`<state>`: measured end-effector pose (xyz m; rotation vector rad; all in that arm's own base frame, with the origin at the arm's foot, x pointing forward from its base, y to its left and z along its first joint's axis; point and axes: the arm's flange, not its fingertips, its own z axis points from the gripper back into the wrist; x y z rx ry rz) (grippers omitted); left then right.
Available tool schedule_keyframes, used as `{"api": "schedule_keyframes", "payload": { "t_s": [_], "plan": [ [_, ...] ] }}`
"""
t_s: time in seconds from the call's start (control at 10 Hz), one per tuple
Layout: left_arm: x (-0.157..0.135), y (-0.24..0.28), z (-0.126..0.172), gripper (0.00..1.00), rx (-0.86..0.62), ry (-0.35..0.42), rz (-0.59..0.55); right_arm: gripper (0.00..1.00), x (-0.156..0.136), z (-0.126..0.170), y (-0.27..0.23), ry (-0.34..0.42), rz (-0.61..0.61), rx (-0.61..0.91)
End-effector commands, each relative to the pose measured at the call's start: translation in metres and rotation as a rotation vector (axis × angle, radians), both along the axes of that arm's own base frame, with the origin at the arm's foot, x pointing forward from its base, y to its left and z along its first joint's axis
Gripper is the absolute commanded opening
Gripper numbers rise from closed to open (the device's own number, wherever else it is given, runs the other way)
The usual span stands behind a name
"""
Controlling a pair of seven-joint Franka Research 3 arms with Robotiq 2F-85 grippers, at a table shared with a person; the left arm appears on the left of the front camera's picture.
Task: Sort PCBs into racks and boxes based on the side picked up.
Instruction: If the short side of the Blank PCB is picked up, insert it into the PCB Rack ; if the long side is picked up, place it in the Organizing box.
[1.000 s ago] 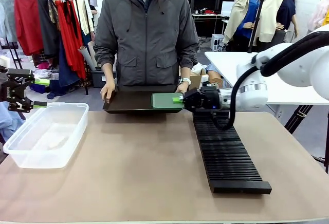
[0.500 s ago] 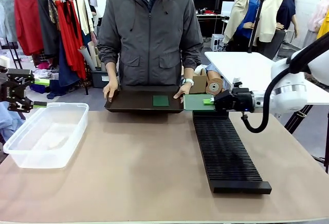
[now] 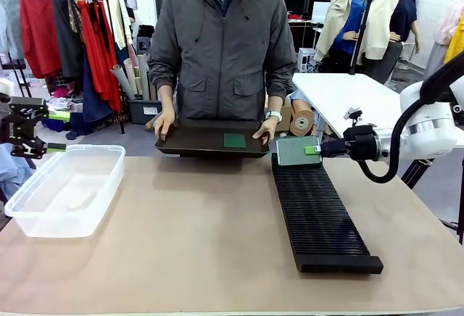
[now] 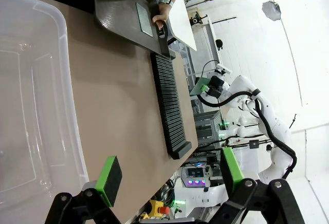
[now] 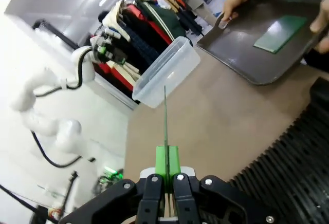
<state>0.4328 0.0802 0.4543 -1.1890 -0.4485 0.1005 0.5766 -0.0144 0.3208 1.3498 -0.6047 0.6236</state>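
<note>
My right gripper (image 3: pixel 313 150) is shut on one edge of a green PCB (image 3: pixel 293 151). The board stands upright just above the far end of the long black rack (image 3: pixel 319 214). In the right wrist view this PCB (image 5: pixel 165 116) shows edge-on as a thin line rising from the shut gripper (image 5: pixel 167 158), with the rack (image 5: pixel 288 178) below. A second PCB (image 3: pixel 234 140) lies flat on the dark tray (image 3: pixel 196 143) that the person holds by both ends. The clear box (image 3: pixel 65 189) sits at the left. My left gripper (image 3: pixel 35 146) hangs open beside it, its fingers (image 4: pixel 109 173) spread over the box (image 4: pixel 31 106).
The person stands at the far edge with a hand (image 3: pixel 266 129) on the tray's right end, close to the held board. A white table (image 3: pixel 348 95) and cardboard rolls (image 3: pixel 301 122) stand behind the rack. Bare tabletop (image 3: pixel 196 236) lies between the box and the rack.
My right gripper carried the PCB rightward off the tray to the rack's far end, and the board turned a little. The tray shifted slightly right. The left arm stayed still.
</note>
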Motion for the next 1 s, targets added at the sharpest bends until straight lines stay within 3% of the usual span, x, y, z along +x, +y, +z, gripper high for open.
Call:
{"api": "schedule_keyframes", "payload": {
  "t_s": [0.0, 0.4, 0.9],
  "plan": [
    [0.0, 0.0, 0.001, 1.0, -0.007, -0.002, -0.006, 0.0, 0.004, -0.009, -0.011, -0.141, 0.046, -0.013],
    [0.0, 0.0, 0.001, 1.0, -0.007, -0.002, -0.006, 0.0, 0.013, -0.017, -0.037, -0.336, 0.024, 0.076],
    [0.0, 0.0, 0.001, 1.0, -0.007, -0.002, -0.006, 0.0, 0.023, -0.04, -0.057, -0.425, 0.034, 0.12]
  ]
}}
